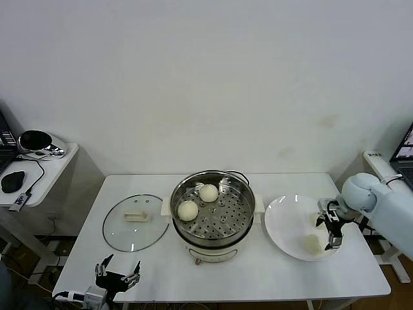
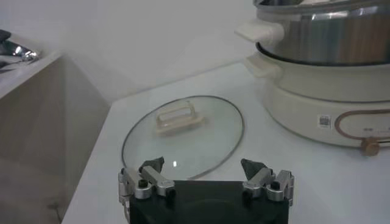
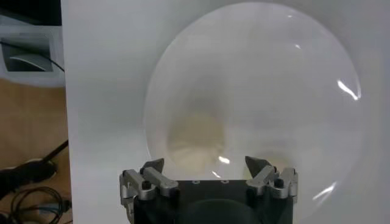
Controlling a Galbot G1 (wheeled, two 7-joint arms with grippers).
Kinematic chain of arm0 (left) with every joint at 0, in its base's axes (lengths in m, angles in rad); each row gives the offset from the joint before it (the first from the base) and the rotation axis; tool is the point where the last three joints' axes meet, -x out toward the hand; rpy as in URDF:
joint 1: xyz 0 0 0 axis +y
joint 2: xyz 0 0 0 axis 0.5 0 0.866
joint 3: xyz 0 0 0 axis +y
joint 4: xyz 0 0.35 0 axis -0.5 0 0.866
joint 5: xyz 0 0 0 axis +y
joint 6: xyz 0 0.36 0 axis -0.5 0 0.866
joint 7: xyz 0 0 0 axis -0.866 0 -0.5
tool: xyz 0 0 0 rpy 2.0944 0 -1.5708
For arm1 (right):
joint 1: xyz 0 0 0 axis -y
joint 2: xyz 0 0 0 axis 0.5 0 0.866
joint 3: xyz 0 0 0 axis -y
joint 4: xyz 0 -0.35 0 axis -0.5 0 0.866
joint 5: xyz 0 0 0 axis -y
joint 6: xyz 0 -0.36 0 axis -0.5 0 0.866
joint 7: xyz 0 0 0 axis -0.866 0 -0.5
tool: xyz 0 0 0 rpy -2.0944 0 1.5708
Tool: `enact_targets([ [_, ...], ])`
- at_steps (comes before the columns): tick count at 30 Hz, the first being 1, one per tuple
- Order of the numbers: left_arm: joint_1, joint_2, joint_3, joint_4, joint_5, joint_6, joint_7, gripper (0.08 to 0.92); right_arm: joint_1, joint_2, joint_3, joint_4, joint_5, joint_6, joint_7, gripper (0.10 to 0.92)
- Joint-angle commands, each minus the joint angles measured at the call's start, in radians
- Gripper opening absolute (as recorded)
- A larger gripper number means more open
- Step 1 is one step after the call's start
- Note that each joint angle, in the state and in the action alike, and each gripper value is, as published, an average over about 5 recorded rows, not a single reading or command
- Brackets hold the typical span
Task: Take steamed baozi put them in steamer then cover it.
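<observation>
The steamer (image 1: pixel 213 219) stands mid-table with two steamed baozi (image 1: pixel 188 210) (image 1: pixel 208 192) on its perforated tray. To its left the glass cover (image 1: pixel 135 221) lies flat, cream handle up. On the white plate (image 1: pixel 287 226) to the right lie two more baozi (image 1: pixel 313 243). My right gripper (image 1: pixel 329 231) hangs open just above that side of the plate. In the right wrist view, a blurred cream baozi (image 3: pixel 196 137) lies ahead of the open gripper (image 3: pixel 206 164). My left gripper (image 1: pixel 118 271) waits open near the front edge, short of the cover (image 2: pixel 183 137) in the left wrist view.
A low side table (image 1: pixel 45 169) at the far left carries a mouse (image 1: pixel 11 181), a shiny metal object (image 1: pixel 37 143) and a cable. The steamer's white base (image 2: pixel 323 103) and side handle (image 2: pixel 259 30) rise beside the cover. Floor cables show past the plate's table edge (image 3: pixel 64 122).
</observation>
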Motion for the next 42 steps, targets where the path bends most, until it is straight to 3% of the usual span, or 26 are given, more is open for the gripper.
enact_targets([
  [1,-0.004,0.000,-0.001,0.019,0.001,0.000,-0.001,0.823,-0.042,0.036,0.025,-0.037,-0.027,0.008,0.010,0.823],
  [18,-0.013,-0.002,0.001,0.033,0.001,0.001,-0.001,0.823,-0.045,0.064,0.009,-0.061,-0.025,-0.004,0.032,0.820],
  [21,-0.014,-0.003,0.002,0.034,0.001,0.001,-0.001,0.823,-0.045,0.063,0.009,-0.062,-0.024,-0.006,0.031,0.782],
  [30,-0.015,-0.003,0.007,0.035,0.006,0.000,-0.001,0.823,-0.028,0.049,0.006,-0.063,-0.017,-0.012,0.029,0.565],
  [42,-0.030,-0.011,0.016,0.027,0.018,-0.001,-0.022,0.823,0.389,0.046,-0.194,-0.007,0.148,-0.024,-0.002,0.551],
])
